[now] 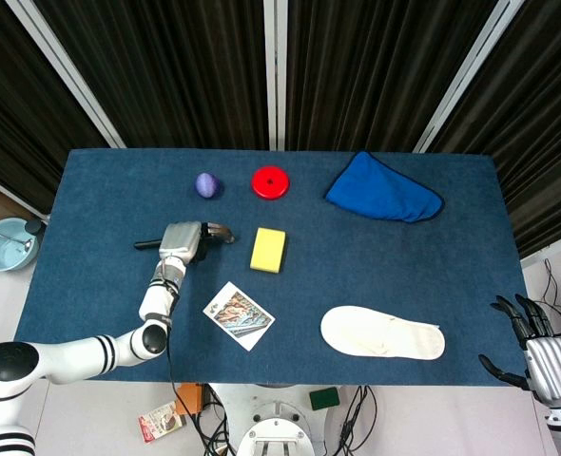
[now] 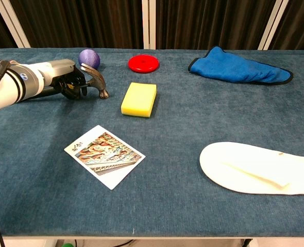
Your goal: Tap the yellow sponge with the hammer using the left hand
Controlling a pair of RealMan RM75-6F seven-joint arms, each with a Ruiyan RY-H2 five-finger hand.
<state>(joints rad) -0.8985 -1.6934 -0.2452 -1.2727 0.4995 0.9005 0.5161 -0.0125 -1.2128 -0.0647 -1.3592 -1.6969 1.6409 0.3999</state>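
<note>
The left hand (image 2: 64, 82) gripped the hammer (image 2: 93, 78), its head pointing toward the yellow sponge (image 2: 139, 99). The sponge lay just right of the hammer head on the counter (image 2: 193, 180).

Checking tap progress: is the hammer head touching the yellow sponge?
No, the hammer head sits left of the yellow sponge, with bare cloth between them.

L arm: glossy white shell w/ black ring bands at the joints; rounded black-and-white elbow section; thin black cable along the forearm. L robot hand (image 1: 182, 241): matte silver-grey casing on back, dark fingers w/ exposed black mechanics and small yellowish parts underneath. R robot hand (image 1: 532, 349): ribbed silver-grey back plate, slim black fingers w/ dark glossy tips. White rounded shoulder housing at far lower L.
</note>
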